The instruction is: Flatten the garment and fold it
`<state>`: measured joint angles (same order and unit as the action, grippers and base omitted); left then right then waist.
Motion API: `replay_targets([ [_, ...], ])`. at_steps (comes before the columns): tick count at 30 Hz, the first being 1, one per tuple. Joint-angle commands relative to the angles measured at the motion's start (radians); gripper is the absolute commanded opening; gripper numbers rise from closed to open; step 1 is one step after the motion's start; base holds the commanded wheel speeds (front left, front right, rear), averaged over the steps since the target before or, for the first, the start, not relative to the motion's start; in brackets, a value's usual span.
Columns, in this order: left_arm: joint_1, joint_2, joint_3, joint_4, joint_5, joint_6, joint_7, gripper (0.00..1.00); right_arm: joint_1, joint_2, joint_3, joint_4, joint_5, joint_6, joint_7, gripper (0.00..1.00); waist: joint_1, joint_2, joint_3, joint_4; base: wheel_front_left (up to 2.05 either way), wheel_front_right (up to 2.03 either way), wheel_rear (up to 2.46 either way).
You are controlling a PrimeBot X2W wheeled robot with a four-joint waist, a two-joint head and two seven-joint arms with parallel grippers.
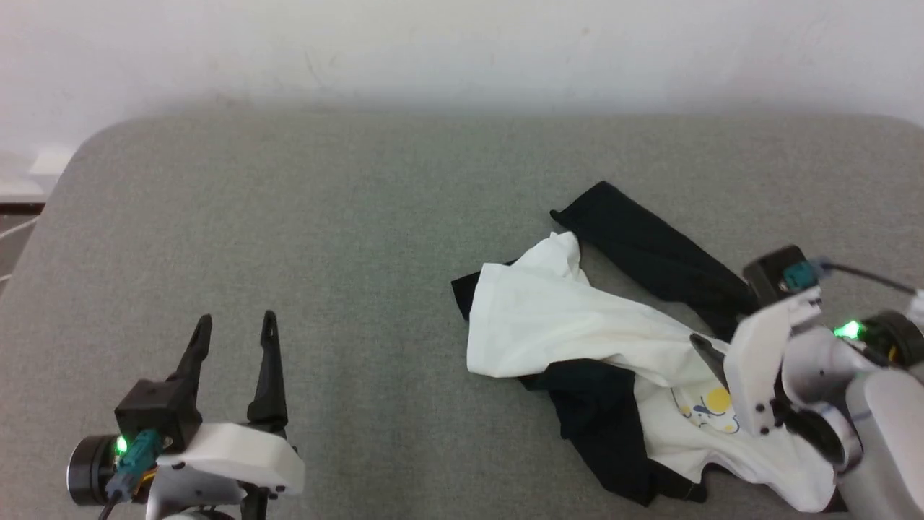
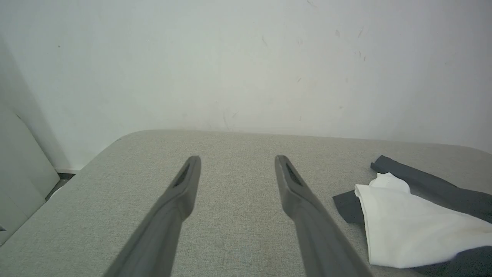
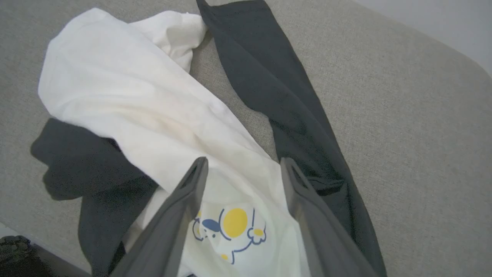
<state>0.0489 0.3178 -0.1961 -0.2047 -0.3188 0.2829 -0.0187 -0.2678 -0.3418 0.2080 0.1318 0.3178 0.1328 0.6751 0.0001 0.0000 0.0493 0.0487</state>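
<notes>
At the near left of the grey padded surface (image 1: 325, 217), the left gripper (image 1: 237, 321) hovers with its two dark fingers spread wide and empty, pointing away from the robot; it sits well apart from the cloth, probably parked there to leave the other arm room. At the near right, the pale forearm reaches in from the corner with the wrist bent inward, so the right gripper (image 3: 245, 163) angles down over the garment (image 1: 548, 318); its fingers stand wide apart and grip nothing, straddling the yellow-and-blue cartoon print (image 3: 230, 225); whether the tips touch the fabric cannot be told. The T-shirt lies crumpled on the right half of the surface, its white body bunched in a diagonal heap from the middle toward the near right edge, one dark part tucked beneath it on the near side. Farther back, a black sleeve (image 1: 650, 245) trails out flat toward the white wall (image 1: 462, 43). The sleeve looks dragged out rather than laid. Judged from this heap, flattening has barely begun and no fold is made; the open fingers over the chest suggest a search for a fresh hold.
</notes>
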Motion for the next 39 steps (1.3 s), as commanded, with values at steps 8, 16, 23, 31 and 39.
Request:
replay_targets([
  [8,-0.075,-0.02,-0.015,0.001,-0.01,-0.014,-0.043,1.0,-0.255,-0.074,0.204,0.203,0.09,-0.002,0.072,1.0,-0.0001,0.0,0.134,0.065,0.0,0.0,0.0],
  [16,-0.114,-0.029,-0.024,0.032,-0.018,-0.029,-0.073,1.0,-0.366,-0.074,0.385,0.423,0.156,-0.002,0.146,0.41,-0.0001,0.0,0.191,0.082,0.0,0.0,0.0],
  [23,-0.116,-0.034,-0.028,0.056,-0.022,-0.027,-0.084,1.0,-0.429,-0.053,0.418,0.46,0.207,-0.002,0.05,0.0,-0.0001,0.0,0.184,0.07,0.0,0.0,0.0],
  [31,-0.113,-0.032,-0.036,0.061,-0.023,-0.022,-0.077,1.0,-0.501,-0.041,0.202,0.612,0.162,-0.002,-0.235,0.0,-0.0001,0.0,0.151,0.058,0.0,0.0,0.0],
  [39,-0.106,-0.031,-0.04,0.06,-0.024,-0.016,-0.074,1.0,-0.462,-0.032,-0.033,0.814,0.047,-0.002,-0.38,0.0,-0.0001,0.0,0.135,0.057,0.0,0.0,0.0],
])
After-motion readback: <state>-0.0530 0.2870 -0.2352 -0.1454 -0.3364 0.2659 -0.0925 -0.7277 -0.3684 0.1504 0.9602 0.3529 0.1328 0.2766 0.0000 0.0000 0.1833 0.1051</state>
